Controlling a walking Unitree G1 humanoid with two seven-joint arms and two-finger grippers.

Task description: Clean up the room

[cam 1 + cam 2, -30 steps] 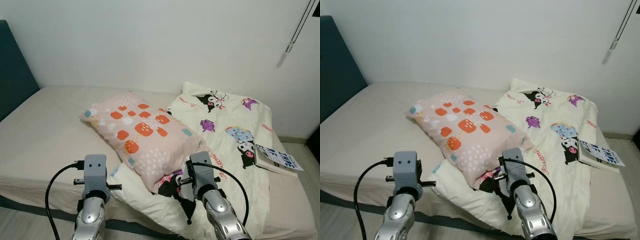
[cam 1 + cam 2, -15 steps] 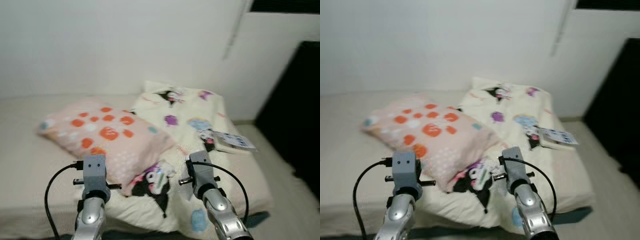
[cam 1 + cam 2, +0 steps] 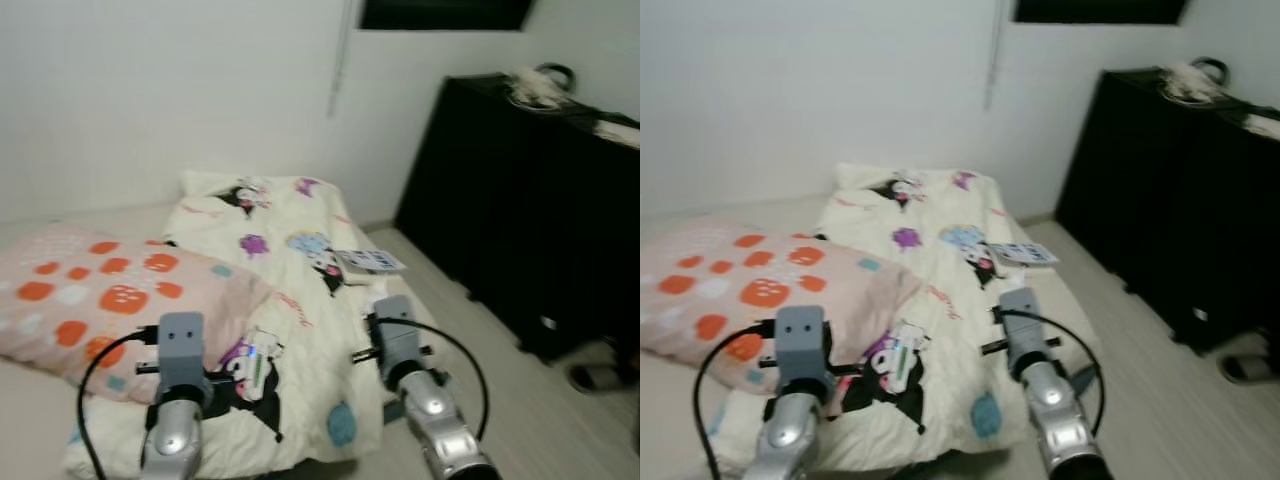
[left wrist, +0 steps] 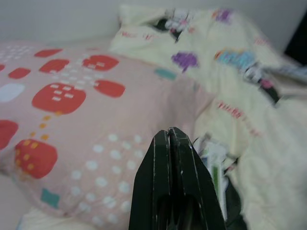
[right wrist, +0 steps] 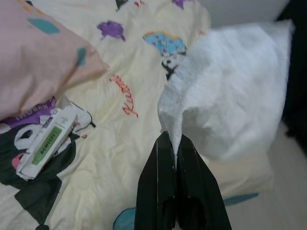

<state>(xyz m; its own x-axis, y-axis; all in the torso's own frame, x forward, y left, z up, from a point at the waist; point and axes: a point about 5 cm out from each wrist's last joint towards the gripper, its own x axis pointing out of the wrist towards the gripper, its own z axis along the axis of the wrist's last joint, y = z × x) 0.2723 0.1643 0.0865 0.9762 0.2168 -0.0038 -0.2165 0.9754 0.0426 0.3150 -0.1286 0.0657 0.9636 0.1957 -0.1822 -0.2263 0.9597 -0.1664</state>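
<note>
Bed (image 3: 30, 400) is the landmark. Far left on it: pink pillow (image 3: 110, 300) with orange and white patches, lying across the mattress, its right end overlapping the cream cartoon-print duvet (image 3: 290, 290).

Left gripper (image 4: 169, 136) raised over the bed's near edge, in front of the pillow; fingers pressed together, nothing between them, wrist view looks across the pillow toward the duvet.

On the duvet just right of the pillow's near corner: small white-and-green packet (image 5: 48, 143), lying flat on a black cartoon patch, touching or slightly tucked under the pillow edge, cannot tell which.

Duvet runs from the wall end of the bed down to the near edge, rumpled, draping over that edge.

Right gripper (image 5: 171, 143) over the bed's near right corner, fingers clamped on a crumpled white tissue (image 5: 230, 91); tissue billows above the fingertips, held clear of the duvet.

Further back at the bed's right edge: magazine (image 3: 370, 261), lying flat on the duvet, partly overhanging toward the floor.

Right of the bed: pale wood floor (image 3: 500, 400), then a tall black cabinet (image 3: 530, 200) against the right wall with some pale clutter on top, too blurred to tell. A slipper (image 3: 600, 375) sits on the floor at the cabinet's foot, well apart from the bed.
</note>
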